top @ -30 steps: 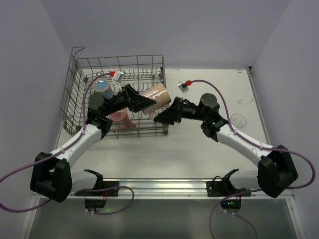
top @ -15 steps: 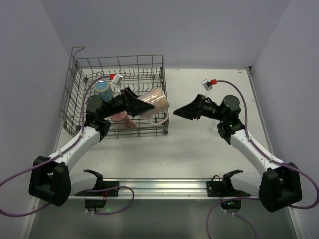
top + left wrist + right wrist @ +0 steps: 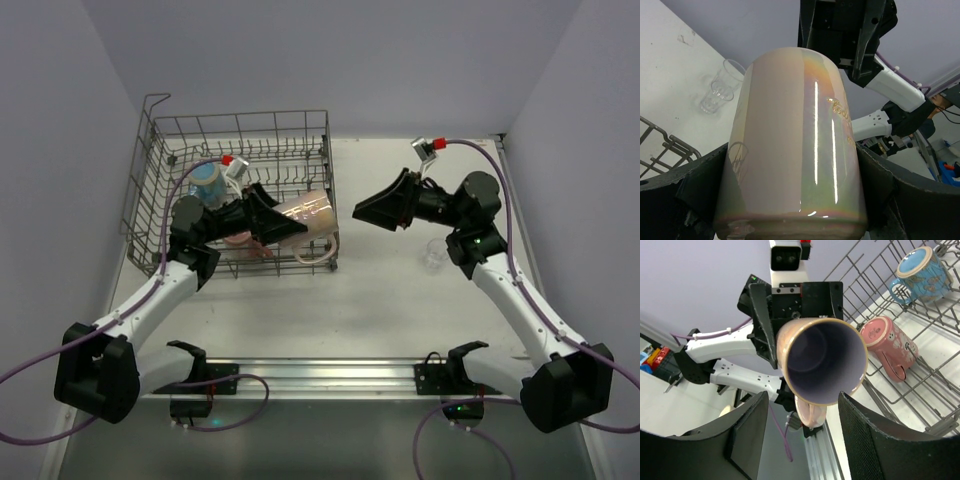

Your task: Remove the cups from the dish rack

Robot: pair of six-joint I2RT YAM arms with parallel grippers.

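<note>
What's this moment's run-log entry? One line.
left hand: shut on pink mug, sideways at rack edge | right hand: open, facing mug mouth, apart | rack: blue mug, red mug inside | glass: on table

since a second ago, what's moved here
The right pincer, open, drew back rightward from the dish rack. The left pincer stays shut on the pale pink mug, which shifted slightly nearer in the top view. The blue mug and red mug stayed in the rack.

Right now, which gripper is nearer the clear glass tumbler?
Right. The right gripper hovers left of the tumbler; the left gripper holds the pink mug over the dish rack, farther off.
</note>
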